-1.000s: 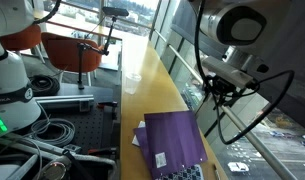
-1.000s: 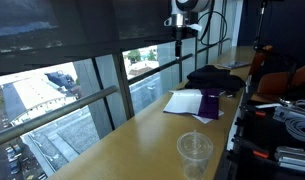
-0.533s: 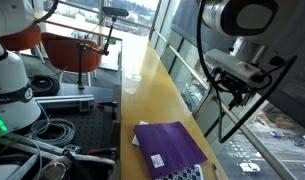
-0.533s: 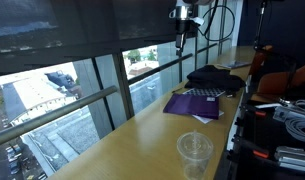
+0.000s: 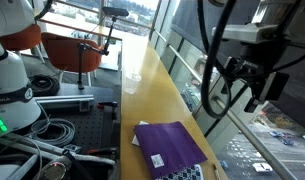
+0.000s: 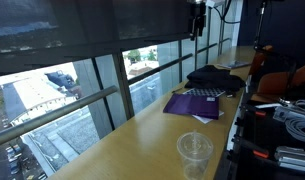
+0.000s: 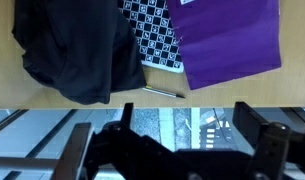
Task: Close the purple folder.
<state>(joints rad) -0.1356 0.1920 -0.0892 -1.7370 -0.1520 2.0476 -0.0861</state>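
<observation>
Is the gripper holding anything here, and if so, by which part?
Nothing is held. The gripper hangs open above the table, fingers apart with nothing between them; the purple folder lies closed and flat below, apart from it.

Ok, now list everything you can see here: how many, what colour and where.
purple folder: one, deep purple, lying closed on the tabletop
checkered notebook: one, black and white, beside the folder
black cloth: one, black, bunched next to the notebook
pen: one, thin, on the tabletop by the notebook's edge
plastic cup: one, clear, upright, apart from the folder
tabletop: one, yellow wood, along the window
orange chairs: two, orange, beyond the table
cables: several, dark, beside the robot base
robot base: one, white, next to the table
gripper: one, dark, raised above the tabletop, jaws apart
</observation>
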